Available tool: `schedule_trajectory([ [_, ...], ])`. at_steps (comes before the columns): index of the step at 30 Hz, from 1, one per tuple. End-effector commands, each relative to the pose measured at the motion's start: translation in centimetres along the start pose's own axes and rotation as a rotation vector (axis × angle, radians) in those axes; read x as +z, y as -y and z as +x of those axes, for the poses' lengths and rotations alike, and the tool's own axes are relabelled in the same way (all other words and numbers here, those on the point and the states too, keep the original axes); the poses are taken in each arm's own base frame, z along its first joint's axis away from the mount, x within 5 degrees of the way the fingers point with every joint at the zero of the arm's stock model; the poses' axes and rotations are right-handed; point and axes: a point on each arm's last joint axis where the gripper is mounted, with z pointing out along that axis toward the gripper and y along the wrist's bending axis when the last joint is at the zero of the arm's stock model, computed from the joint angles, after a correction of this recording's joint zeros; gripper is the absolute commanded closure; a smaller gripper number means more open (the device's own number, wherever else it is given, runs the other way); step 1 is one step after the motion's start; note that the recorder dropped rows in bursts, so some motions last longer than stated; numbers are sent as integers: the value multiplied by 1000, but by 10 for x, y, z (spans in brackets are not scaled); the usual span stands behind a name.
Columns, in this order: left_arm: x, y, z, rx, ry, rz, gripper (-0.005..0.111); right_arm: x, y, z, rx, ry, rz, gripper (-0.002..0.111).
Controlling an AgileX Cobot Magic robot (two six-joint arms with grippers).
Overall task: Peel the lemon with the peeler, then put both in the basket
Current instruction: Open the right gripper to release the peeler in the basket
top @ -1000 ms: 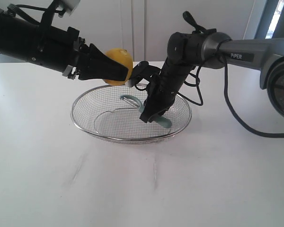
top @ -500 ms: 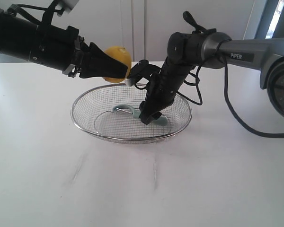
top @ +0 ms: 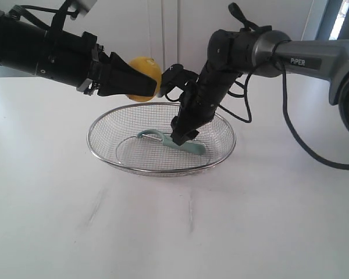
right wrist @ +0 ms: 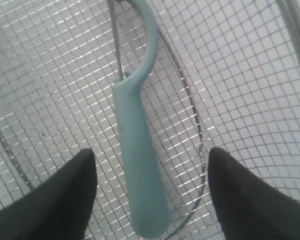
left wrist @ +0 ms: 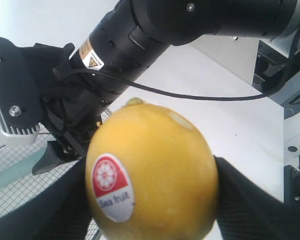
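Right pincer (top: 183, 135) hangs low inside the basket (top: 163, 172) with its black fingers spread wide and gripping nothing. The peeler (top: 174, 141), with a slim, smooth pale-teal handle, a curved head and a thin metal blade, lies flat on the mesh right under the gap, and neither finger touches it in the wrist view. That basket's a shallow oval of shiny silver wire grid with a thick rim on a white table (top: 232, 226), and the left pincer (top: 142, 87) is clamped on the lemon (top: 144, 68), a glossy yellow oval with a red-and-white sticker, held up over the back-left rim.

Right claw (right wrist: 151, 196) agape (left claw (top: 143, 87) clamped)
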Motion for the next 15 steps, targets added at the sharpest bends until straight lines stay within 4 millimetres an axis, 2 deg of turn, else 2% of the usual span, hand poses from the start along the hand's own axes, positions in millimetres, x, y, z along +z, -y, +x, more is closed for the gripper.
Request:
schedule_trajectory([
  [1,-3,6,-4,-3,21,25,107,-15,-2,-4,-13,15,6,47],
  [11,-3,6,-4,-3,21,25,107,-37,-9,-3,-21,-30,-44,48],
  [15,-3,6,-4,-3,21,25,107,-43,-11,-2,-24,-38,-54,57],
])
